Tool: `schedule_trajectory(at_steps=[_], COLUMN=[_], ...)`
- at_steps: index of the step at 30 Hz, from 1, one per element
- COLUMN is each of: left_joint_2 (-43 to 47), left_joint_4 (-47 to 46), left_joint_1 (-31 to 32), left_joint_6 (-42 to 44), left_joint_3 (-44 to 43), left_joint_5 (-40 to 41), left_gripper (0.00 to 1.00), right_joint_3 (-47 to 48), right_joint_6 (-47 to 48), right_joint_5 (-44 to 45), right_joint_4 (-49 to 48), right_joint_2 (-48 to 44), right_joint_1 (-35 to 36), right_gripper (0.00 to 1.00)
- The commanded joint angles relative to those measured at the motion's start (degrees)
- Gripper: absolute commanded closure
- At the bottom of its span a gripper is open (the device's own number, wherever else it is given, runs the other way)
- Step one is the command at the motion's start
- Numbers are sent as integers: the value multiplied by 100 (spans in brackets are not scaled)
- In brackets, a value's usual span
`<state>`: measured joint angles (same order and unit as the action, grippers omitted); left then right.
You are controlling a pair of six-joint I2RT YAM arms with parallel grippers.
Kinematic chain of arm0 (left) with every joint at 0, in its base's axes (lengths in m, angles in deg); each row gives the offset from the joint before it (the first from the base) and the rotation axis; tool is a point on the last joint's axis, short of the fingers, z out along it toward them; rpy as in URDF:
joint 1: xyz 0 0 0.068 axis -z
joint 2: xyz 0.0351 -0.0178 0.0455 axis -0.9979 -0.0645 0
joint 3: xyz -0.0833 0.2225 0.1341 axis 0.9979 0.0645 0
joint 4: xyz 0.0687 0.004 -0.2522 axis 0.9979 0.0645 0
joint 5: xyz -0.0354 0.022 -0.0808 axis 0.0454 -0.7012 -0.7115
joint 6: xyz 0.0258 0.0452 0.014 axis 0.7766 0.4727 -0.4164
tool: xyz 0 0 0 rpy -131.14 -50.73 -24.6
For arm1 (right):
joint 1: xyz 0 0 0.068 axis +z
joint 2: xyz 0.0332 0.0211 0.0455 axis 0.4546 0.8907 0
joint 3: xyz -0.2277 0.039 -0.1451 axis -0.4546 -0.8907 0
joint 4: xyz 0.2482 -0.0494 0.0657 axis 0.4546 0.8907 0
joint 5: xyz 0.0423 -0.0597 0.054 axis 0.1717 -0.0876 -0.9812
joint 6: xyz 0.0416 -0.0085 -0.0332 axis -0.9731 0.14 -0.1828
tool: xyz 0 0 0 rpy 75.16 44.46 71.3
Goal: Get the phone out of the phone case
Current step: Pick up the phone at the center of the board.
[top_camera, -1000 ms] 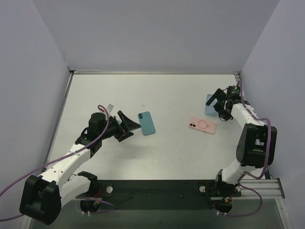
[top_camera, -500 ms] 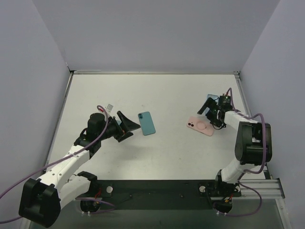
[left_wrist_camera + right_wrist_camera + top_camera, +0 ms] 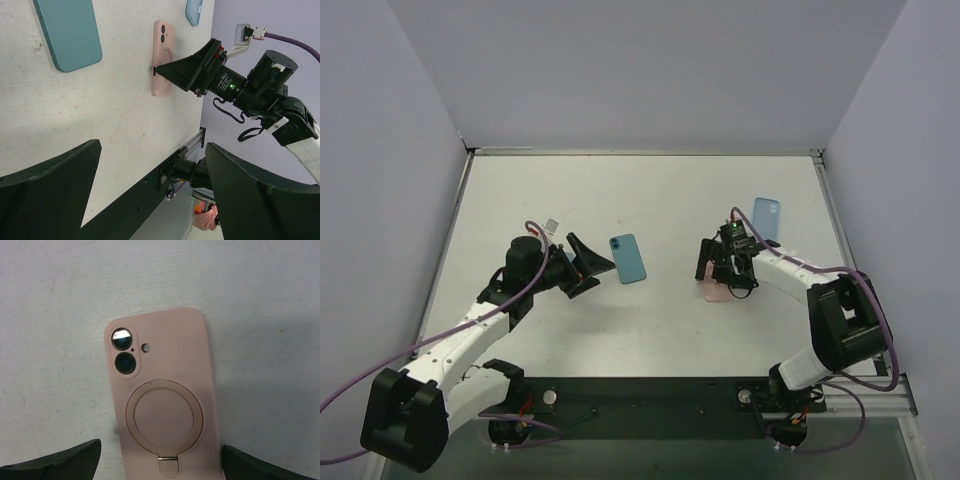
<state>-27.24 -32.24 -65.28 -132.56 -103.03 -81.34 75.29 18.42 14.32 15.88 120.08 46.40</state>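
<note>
Both agape — right claw [image 3: 160, 467] above phone case [image 3: 160, 390]; left claw [image 3: 152, 145] apart.

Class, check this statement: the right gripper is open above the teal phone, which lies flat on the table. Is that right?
Not quite. The right gripper is open above the pink-cased phone, which lies flat on the table, camera side up. The right wrist view shows this. The teal phone lies away from it, nearer the left gripper.
</note>
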Motion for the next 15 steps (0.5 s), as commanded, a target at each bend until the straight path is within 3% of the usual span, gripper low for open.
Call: schedule_trajectory(at_steps=[1, 5, 8, 14, 15], left_joint_2=[168, 195, 230, 265, 230], left_joint_4=[-122, -105, -35, 457, 467], left_joint_1=[17, 17, 17, 25, 25], left_joint_6=[47, 30, 47, 161, 179], left_joint_3=[-175, -158, -184, -316, -333], left_joint_5=[-106, -97, -53, 166, 167], left_gripper=[3, 3, 3, 3, 3], right_joint_3=[214, 592, 698, 532, 497], right_joint_6=[238, 221, 220, 98, 71], right_joint_5=[384, 781, 808, 326, 167], right_joint_4=[1277, 1533, 1613, 1332, 1262], right_joint_2=[308, 747, 950, 687, 608], right_joint_1=[489, 903, 1000, 1000, 1000], right_gripper=[0, 0, 7, 39, 51])
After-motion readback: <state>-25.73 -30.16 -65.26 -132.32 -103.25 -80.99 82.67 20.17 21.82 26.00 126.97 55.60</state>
